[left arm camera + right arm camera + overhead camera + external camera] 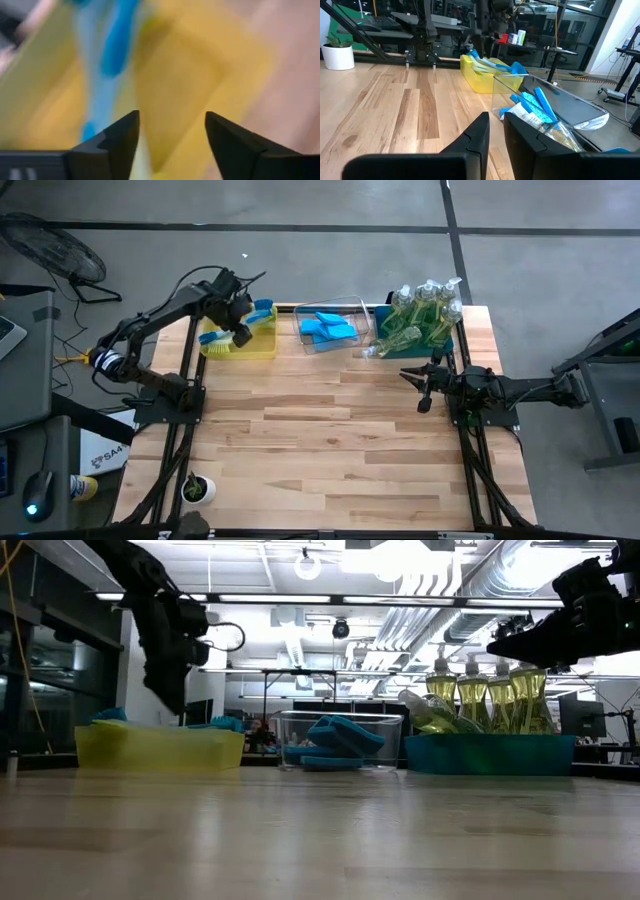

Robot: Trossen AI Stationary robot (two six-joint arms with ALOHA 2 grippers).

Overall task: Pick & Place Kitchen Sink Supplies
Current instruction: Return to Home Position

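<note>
Just above the yellow bin (250, 355), the left claw (172, 120) hangs spread and empty, the blue dish brush (117, 42) lying in that bin directly beneath it, seemingly lengthwise, so heading home probably means lifting straight up, while the right claw (425, 385) waits near the teal bin (490, 755).
</note>
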